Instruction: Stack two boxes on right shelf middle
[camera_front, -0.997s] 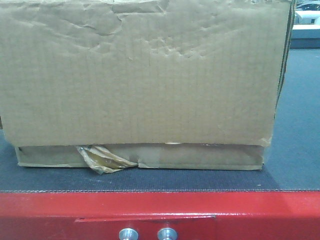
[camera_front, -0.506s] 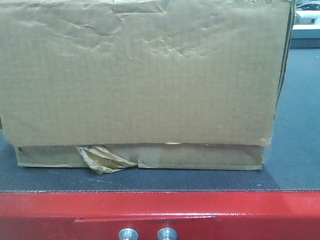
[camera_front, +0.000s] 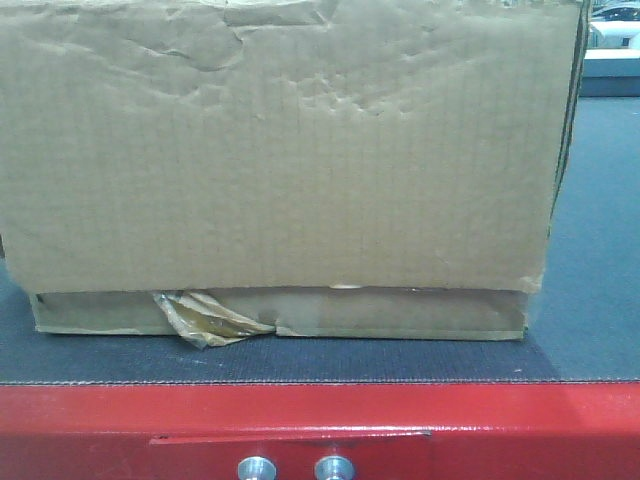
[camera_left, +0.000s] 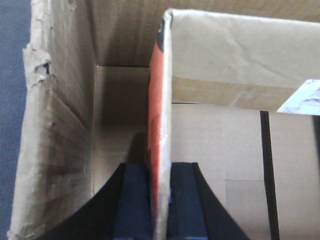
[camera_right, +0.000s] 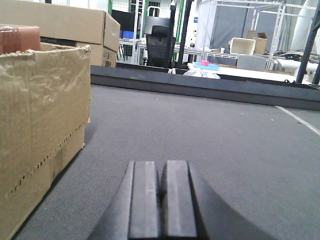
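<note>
Left wrist-mounted view looks down past the left gripper (camera_left: 159, 175), whose two black fingers (camera_left: 132, 200) are closed onto an upright cardboard panel (camera_left: 157, 100) with an orange-red face, one finger on each side of it. The panel runs straight ahead from the jaws to the far wall of an open brown box; a torn, ragged wall stands to the left of the fingers and a flat cardboard surface with a dark stripe lies to their right. In the right wrist-mounted view the right gripper (camera_right: 161, 167) has its fingers pressed together with nothing between them, low over a dark grey mat (camera_right: 210, 130). The tall box (camera_right: 40, 125) stands on that mat to the left of this gripper, apart from it. Well ahead of it, past the mat's far edge, are more cardboard boxes (camera_right: 65, 22) and a black chair (camera_right: 161, 45). From the front-facing view the tall box (camera_front: 280, 150), its face dented and creased, has its front flap hanging down over its own lower wall, which has a crumpled glossy tape tag (camera_front: 205, 318) sticking out at its lower left. The box rests on the mat above a red platform (camera_front: 500, 420) with two small rivets (camera_front: 257, 468) at its lower edge.
</note>
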